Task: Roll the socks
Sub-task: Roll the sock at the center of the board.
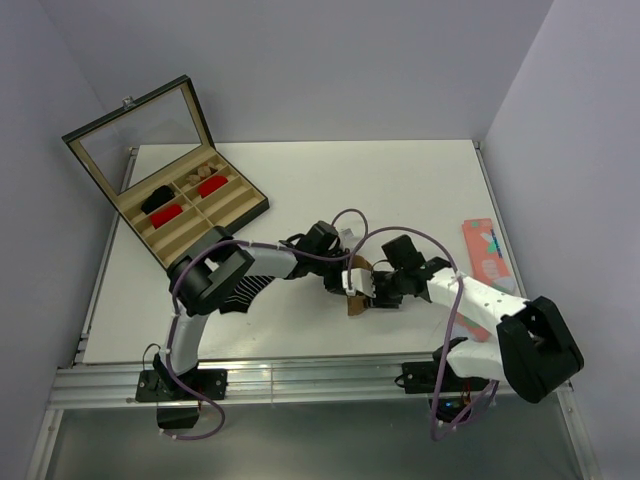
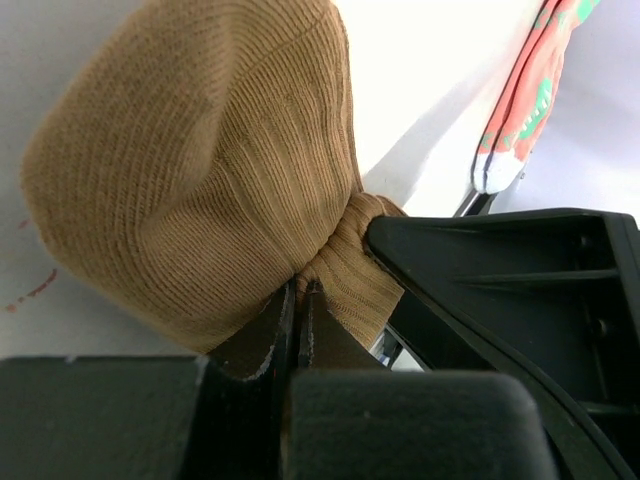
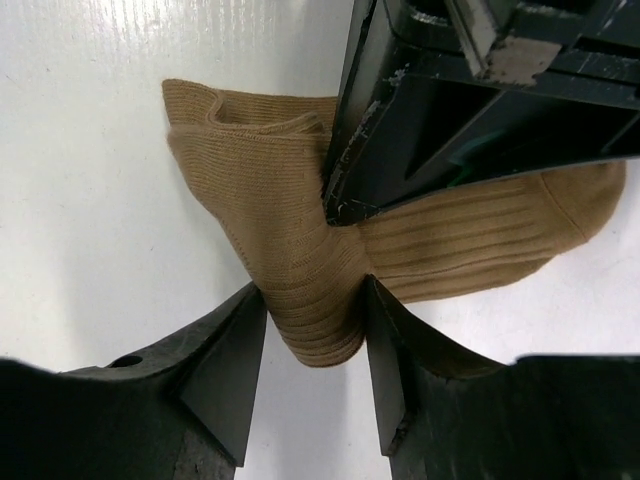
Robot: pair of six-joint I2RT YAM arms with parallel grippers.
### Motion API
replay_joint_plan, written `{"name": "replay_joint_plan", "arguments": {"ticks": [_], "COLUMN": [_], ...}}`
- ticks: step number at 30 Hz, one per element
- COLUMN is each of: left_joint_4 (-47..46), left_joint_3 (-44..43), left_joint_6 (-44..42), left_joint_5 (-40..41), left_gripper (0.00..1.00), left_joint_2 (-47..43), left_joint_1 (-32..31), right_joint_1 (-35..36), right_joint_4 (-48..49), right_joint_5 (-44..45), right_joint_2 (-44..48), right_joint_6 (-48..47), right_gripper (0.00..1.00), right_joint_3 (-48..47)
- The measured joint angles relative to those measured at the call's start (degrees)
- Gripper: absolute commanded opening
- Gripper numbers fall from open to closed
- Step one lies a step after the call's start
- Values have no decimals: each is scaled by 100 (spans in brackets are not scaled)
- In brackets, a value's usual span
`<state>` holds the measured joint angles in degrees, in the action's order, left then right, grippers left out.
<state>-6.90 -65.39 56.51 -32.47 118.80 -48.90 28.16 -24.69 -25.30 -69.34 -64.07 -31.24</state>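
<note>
The tan-brown sock (image 3: 280,190) lies bunched on the white table between both grippers, seen small in the top view (image 1: 357,296). My left gripper (image 2: 300,290) is shut on a fold of its ribbed fabric, and the rest of the tan sock (image 2: 190,170) bulges above the jaws. My right gripper (image 3: 312,295) comes from the other side, and both its fingers touch a rolled fold of the same sock. In the top view the left gripper (image 1: 345,278) and right gripper (image 1: 372,290) meet at mid table. The black, white-striped sock (image 1: 245,292) lies partly hidden under the left arm.
An open wooden box (image 1: 255,205) with a glass lid stands at the back left and holds red rolled bundles (image 1: 165,213). A coral-pink patterned sock (image 1: 487,255) lies along the table's right edge. Grey walls close in the back and sides.
</note>
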Motion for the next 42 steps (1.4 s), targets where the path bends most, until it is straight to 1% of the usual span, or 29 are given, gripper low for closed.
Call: {"name": "replay_joint_plan", "arguments": {"ticks": [3, 5, 7, 15, 20, 24, 29, 33, 37, 39, 42], "left_joint_4": [-68, -190, -393, -835, -951, -1123, -1541, -1825, -1891, -1838, -1731], "left_joint_3": [20, 94, 256, 1073, 1683, 2208, 2774, 2999, 3093, 3088, 3075], "left_joint_6": [20, 61, 160, 361, 437, 525, 796, 966, 1021, 1010, 960], "left_joint_5": [-81, -133, -197, -369, -374, -363, -254, -144, 11, 111, 345], "left_gripper": [0, 0, 0, 1, 0, 0, 0, 0, 0, 0, 0], "left_joint_2": [26, 28, 7, -378, -769, -1110, -1408, -1515, -1611, -1657, -1757], "left_joint_1": [31, 57, 116, 544, 837, 1054, 1167, 1169, 1143, 1097, 1003], "right_joint_1": [0, 2, 4, 197, 542, 813, 870, 868, 831, 807, 769], "right_joint_4": [-157, -284, -424, -566, -455, -560, -1263, -1762, -2277, -2505, -2859], "right_joint_5": [-9, -26, -87, -503, -584, -695, -992, -1172, -1303, -1355, -1451], "right_joint_2": [-232, -382, -586, -1394, -1759, -2199, -2933, -3311, -3718, -3895, -4188], "right_joint_6": [4, 4, 13, 212, 431, 575, 632, 667, 750, 791, 881], "right_gripper": [49, 42, 41, 40, 39, 39, 38, 37, 35, 33, 32], "right_joint_3": [-188, -330, -507, -1191, -1519, -1980, -2822, -3272, -3742, -3945, -4269]}}
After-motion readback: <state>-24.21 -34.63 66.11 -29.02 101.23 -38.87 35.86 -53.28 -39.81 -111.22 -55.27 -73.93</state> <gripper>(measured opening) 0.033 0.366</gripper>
